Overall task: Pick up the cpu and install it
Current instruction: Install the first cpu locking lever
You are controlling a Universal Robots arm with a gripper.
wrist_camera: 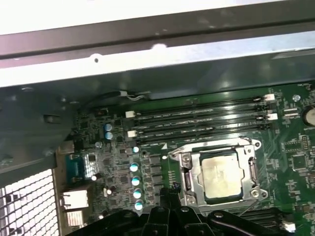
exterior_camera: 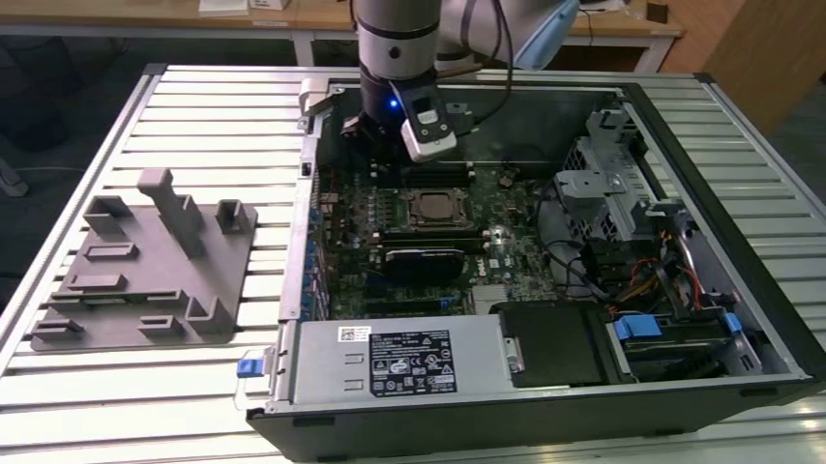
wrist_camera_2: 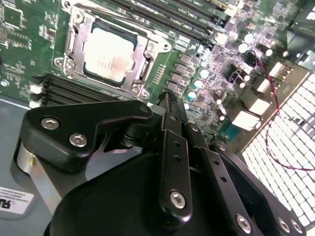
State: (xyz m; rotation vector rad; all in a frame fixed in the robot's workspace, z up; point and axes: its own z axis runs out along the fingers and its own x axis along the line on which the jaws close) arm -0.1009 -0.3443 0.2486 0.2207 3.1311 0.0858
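Right now your gripper (wrist_camera_2: 166, 98) is clenched on nothing: in both wrist views its black fingers (wrist_camera_2: 172, 147) meet at the tip with no part between them. You can see the cpu (wrist_camera_2: 109, 54) already lying flat inside the metal socket frame (wrist_camera_2: 75, 42) on the green motherboard (wrist_camera: 295, 162), its silver-grey top facing up and the frame around all four sides. The gripper tip hangs near one corner of that frame, apart from the cpu and not touching it. Black memory slots (wrist_camera: 197, 120) run alongside the socket.

In the exterior view, your arm (exterior_camera: 394, 39) reaches down into the open computer case (exterior_camera: 452, 430), which lies on its side on the slatted surface (exterior_camera: 207, 126). The cpu (exterior_camera: 430, 206) shows near the middle of the board, just in front of the arm. A grey fixture (exterior_camera: 142, 271) rests on the surface toward the exterior view's left, well apart from the case
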